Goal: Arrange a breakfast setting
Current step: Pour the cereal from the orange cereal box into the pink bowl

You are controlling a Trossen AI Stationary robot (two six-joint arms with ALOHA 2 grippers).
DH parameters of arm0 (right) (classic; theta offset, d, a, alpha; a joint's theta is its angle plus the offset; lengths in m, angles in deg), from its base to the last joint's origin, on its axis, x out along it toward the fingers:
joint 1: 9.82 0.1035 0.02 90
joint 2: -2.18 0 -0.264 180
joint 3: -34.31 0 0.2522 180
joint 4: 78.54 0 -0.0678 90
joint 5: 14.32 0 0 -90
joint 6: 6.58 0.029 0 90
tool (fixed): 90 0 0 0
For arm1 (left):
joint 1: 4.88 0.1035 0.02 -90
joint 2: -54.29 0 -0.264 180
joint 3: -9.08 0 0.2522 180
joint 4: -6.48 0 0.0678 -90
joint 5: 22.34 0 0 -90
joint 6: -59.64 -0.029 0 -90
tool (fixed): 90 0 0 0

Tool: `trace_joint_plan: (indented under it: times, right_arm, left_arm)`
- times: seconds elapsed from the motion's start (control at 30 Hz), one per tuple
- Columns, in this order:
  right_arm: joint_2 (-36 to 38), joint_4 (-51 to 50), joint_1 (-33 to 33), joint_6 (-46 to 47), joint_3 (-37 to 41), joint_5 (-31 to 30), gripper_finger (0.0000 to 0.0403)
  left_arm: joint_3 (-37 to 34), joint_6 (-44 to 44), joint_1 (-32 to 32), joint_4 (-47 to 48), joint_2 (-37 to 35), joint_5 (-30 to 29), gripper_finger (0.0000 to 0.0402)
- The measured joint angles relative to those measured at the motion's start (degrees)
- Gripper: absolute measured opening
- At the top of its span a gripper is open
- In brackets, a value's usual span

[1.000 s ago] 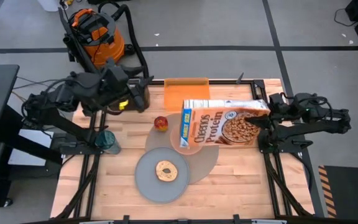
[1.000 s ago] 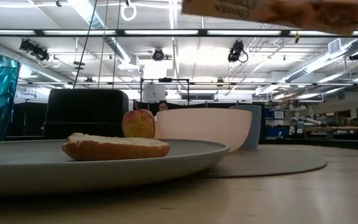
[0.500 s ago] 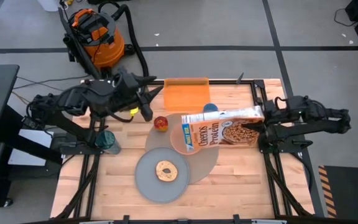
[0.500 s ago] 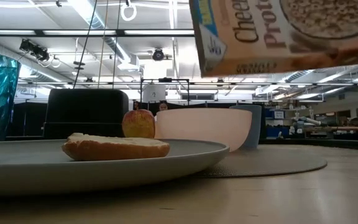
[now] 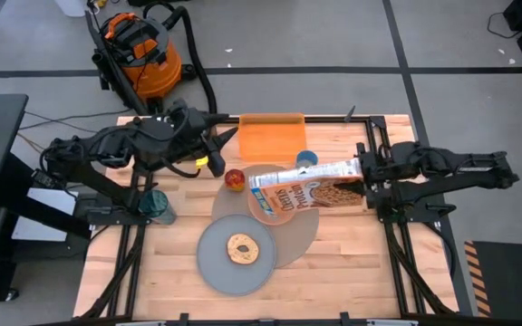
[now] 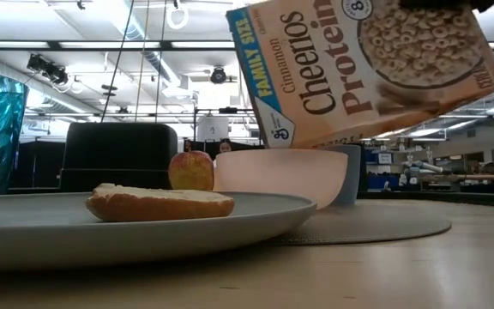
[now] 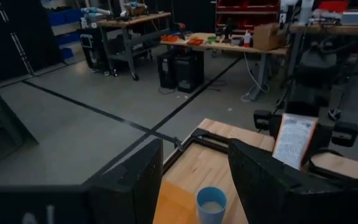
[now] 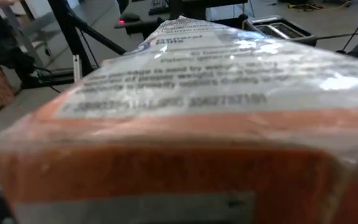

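My right gripper [image 5: 362,177] is shut on a Cinnamon Cheerios Protein cereal box [image 5: 304,188], held in the air over the pink bowl [image 6: 281,176]. The bowl stands on the round grey-brown mat [image 5: 302,237]. A bagel half [image 5: 241,248] lies on the grey plate [image 5: 214,264], which overlaps the mat's near left part. The apple [image 5: 235,179] sits left of the bowl, and the light-blue cup [image 5: 307,159] behind it. My left gripper [image 7: 194,149] is open and holds nothing, raised above the table's far left, pointing toward the cup [image 7: 211,202]. My right gripper holds the box by its end toward the table's right [image 5: 355,178], coming in about level from that side. The box's printed side fills the right wrist view and hides the fingers. The box is lifted clear and tilted, its lowest corner [image 6: 274,144] just above the bowl.
A black toaster [image 6: 118,154] stands at the far left, under my left arm. An orange board [image 5: 273,136] lies at the far edge. A teal glass [image 5: 157,206] stands at the left edge. Bare wood lies near the front edge and right of the mat.
My right gripper has rolled and moved toward the table's left and slightly down. The box has turned from front face up to front face toward the near edge. Its free end has dropped over the bowl. My left gripper has shifted slightly toward the right.
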Motion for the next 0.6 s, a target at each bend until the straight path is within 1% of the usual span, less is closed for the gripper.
trace_joint_plan:
  times: [0.1,0.3,0.47,0.6]
  right_arm:
    - [-1.93,-2.07,-1.22,-2.50,-2.75,0.06,0.0204]
    - [-4.78,-8.14,-3.39,-6.16,-7.26,2.65,0.0204]
    - [-7.02,-8.95,-3.51,-8.88,-11.19,3.17,0.0204]
    - [-8.71,-10.74,-3.53,-10.10,-12.81,3.42,0.0204]
  left_arm:
    - [0.00,0.81,0.21,1.18,0.00,0.02,0.0188]
    - [0.00,0.95,0.26,2.17,0.00,0.00,0.0188]
    - [0.00,0.94,0.26,2.20,0.00,0.00,0.0188]
    - [0.00,0.94,0.26,2.23,0.00,0.02,0.0188]
